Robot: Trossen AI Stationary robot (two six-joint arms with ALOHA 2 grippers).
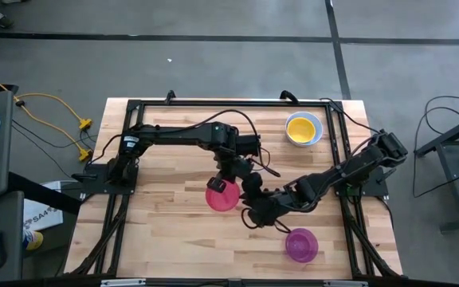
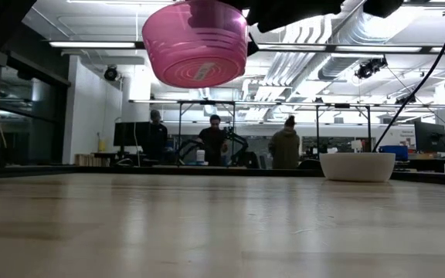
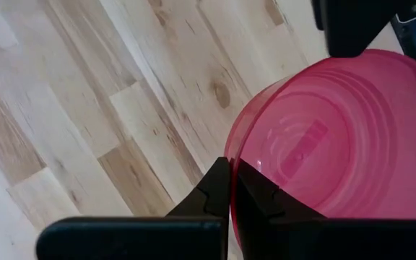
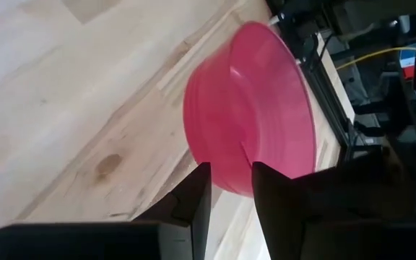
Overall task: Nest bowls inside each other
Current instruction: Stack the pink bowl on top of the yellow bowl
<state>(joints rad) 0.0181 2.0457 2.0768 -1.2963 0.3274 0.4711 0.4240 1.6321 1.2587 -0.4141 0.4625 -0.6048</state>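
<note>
On the wooden table (image 1: 174, 239), near its middle, the pinkish red bowl (image 1: 221, 196) is held up in the air, clear of the surface, as the low view shows. The left gripper (image 1: 223, 186) is pinched fully closed on its rim, with the thin wall caught between the fingertips (image 3: 222, 189). The right gripper (image 1: 251, 209) is just beside the same bowl, fingers parted with a gap and nothing held; the bowl's side is seen ahead of them in the right wrist view.

Step judged: a carry, or possibly a handover between the arms, with the red bowl in transit to a stack. The next move calls for the bowl to be kept level, aligned over a target bowl and lowered in before release.

At the table's far right corner, a yellow bowl (image 1: 302, 127) is already nested inside a pale outer bowl (image 1: 316, 131), white or light blue. Whether a third is in that stack cannot be told. The purple-magenta bowl (image 1: 301, 245) is sitting alone near the front edge, apparently empty.
</note>
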